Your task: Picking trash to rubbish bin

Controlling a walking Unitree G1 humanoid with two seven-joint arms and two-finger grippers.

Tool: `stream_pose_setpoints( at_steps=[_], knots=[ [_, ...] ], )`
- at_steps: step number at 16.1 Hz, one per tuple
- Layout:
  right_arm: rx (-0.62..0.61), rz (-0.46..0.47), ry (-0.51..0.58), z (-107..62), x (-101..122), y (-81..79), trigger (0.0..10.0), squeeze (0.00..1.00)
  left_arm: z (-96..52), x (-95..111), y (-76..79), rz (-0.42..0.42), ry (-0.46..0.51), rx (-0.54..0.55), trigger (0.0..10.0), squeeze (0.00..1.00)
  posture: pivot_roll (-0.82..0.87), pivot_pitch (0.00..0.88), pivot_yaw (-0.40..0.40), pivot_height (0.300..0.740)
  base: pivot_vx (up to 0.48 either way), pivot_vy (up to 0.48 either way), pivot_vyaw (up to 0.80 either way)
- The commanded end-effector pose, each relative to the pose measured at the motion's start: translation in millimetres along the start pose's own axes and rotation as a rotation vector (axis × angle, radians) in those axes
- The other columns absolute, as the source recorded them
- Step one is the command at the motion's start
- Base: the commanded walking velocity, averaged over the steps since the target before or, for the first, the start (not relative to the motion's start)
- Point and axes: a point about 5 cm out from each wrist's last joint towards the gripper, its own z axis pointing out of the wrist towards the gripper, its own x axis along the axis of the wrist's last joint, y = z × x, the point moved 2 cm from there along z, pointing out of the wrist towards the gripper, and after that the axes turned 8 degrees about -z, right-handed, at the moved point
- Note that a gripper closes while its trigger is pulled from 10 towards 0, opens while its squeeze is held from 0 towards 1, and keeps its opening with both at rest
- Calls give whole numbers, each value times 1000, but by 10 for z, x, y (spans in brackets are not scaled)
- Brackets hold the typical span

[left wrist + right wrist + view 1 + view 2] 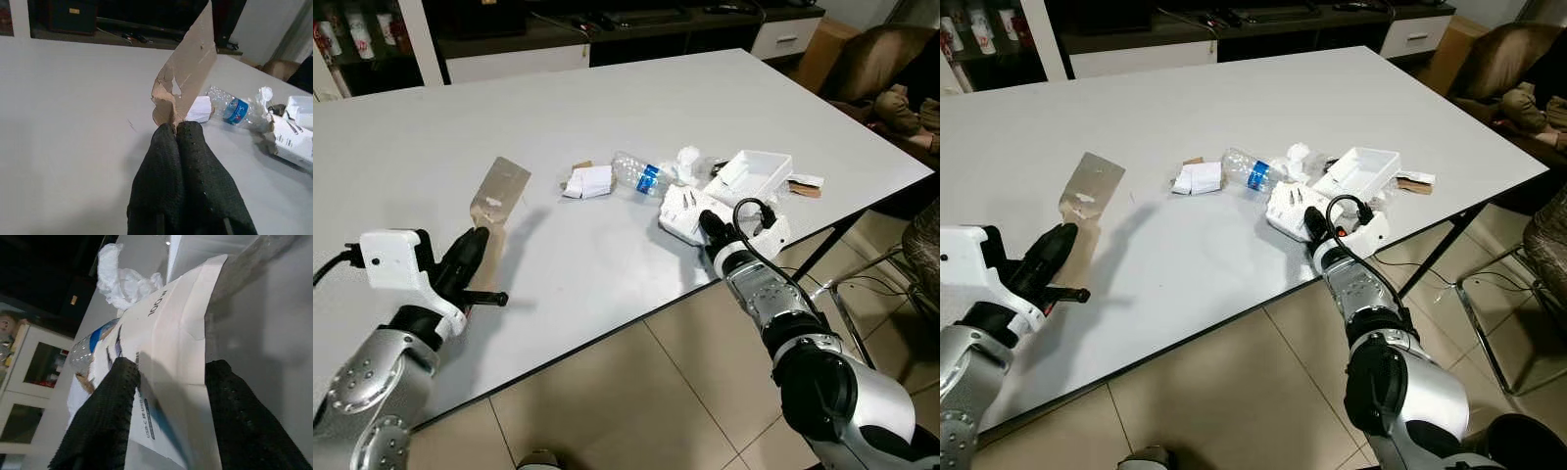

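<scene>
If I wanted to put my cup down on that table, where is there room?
The far half of the table, behind the trash, is bare, as is the stretch between the cardboard piece and the folded paper. The right end is crowded: bottle, tissue, white tray and the printed box at the right tool.

Place: looked like a home living room | evidence: large white table (607,294) on tiled floor (636,401), brown sofa (881,59), low cabinet (607,39) with drawers, shelf with bottles (357,34)
</scene>
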Motion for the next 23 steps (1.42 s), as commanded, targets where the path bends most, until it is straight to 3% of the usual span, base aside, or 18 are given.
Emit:
stream_pose_setpoints(
  at_steps=[1, 10, 13, 17, 18, 23],
  knots=[
    [24, -12, 3, 11, 61, -35, 0, 0, 32, 12, 68, -4, 5, -23, 0, 0, 245, 51, -123, 740, 0, 0, 0],
    [57, 26, 41, -27, 125, 19, 0, 0, 211, 13, 133, -49, 42, -45, 0, 0, 214, 5, -112, 740, 0, 0, 0],
    [103, 37, 68, -21, 213, -36, 0, 0, 258, 19, 128, -52, 48, -48, 0, 0, 192, 0, -95, 740, 0, 0, 0],
    [169, 45, 81, -8, 271, -145, 0, 0, 311, 51, 113, -59, 81, -34, 0, 0, 152, 0, -77, 740, 0, 0, 0],
    [272, 29, 80, -11, 273, -296, 0, 0, 371, 98, 47, -77, 126, -19, 0, 0, 100, 0, -55, 740, 0, 0, 0],
    [373, -63, 150, -80, 383, -540, 0, 0, 600, 150, 85, -95, 173, -43, 0, 0, 22, 0, -26, 740, 0, 0, 0]
  ],
)
